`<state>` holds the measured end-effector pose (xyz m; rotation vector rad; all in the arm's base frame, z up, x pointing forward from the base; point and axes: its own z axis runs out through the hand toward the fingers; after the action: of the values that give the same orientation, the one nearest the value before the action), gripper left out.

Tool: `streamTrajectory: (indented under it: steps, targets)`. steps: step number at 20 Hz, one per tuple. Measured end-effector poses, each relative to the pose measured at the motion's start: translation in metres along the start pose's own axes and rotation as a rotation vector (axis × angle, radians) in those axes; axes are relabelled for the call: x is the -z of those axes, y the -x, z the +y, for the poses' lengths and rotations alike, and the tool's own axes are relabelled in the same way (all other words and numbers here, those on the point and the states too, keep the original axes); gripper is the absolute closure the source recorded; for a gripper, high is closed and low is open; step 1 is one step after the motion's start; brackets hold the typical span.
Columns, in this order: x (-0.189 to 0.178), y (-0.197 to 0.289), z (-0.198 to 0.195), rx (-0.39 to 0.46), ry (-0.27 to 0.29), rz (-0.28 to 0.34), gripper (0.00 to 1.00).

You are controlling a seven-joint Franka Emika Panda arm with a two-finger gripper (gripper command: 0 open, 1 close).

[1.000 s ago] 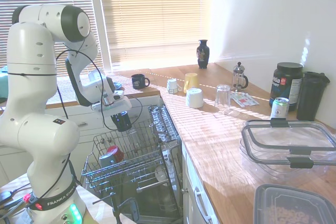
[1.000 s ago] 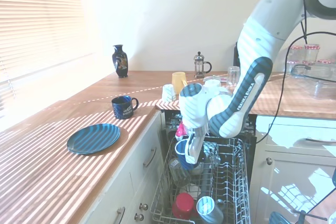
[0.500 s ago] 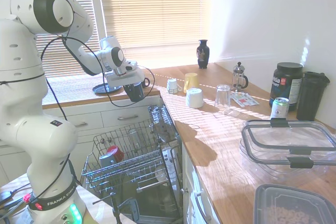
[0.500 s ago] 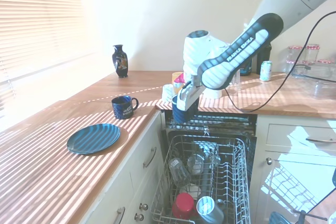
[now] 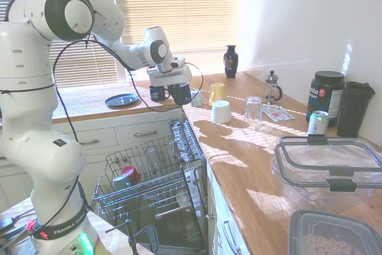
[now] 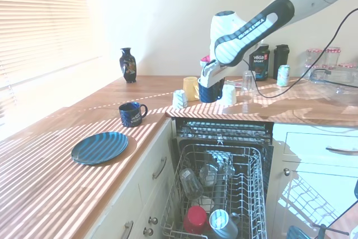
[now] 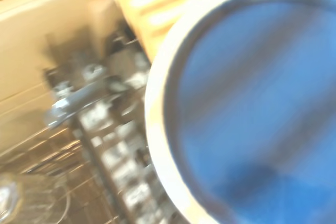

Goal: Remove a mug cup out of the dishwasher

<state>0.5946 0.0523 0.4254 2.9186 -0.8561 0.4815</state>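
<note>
Second exterior view: mug cup (image 6: 208, 91) pinched in the jaws, above the wooden worktop (image 6: 140, 96).

You have 1 dark mug cup (image 5: 179, 93) held above the worktop (image 5: 239, 147). On that worktop, count 1 printed navy mug (image 6: 132, 113), 1 yellow mug (image 5: 216, 93), 2 white cups (image 5: 221, 111), 1 clear glass (image 5: 253, 109), 1 vase (image 5: 231, 61), 1 French press (image 5: 272, 87), 1 blue plate (image 6: 100, 147) and 1 can (image 5: 317, 123). Below the worktop, the dishwasher (image 5: 149, 183) rack holds 1 red mug (image 6: 196, 219).
</note>
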Motion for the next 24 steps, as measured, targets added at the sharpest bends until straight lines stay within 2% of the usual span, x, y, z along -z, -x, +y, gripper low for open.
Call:
streamTrajectory:
  steps: [6,12,20,21,24]
  targets:
    - [-0.036,-0.04,-0.031,-0.005,0.038,-0.029,1.0]
    - [-0.058,-0.085,-0.018,-0.021,0.073,-0.048,1.0]
    - [-0.098,-0.099,-0.008,-0.032,0.088,-0.088,1.0]
    - [-0.099,-0.1,-0.008,-0.032,0.088,-0.088,0.0]
    - [-0.1,-0.104,-0.004,-0.054,0.088,-0.088,0.0]
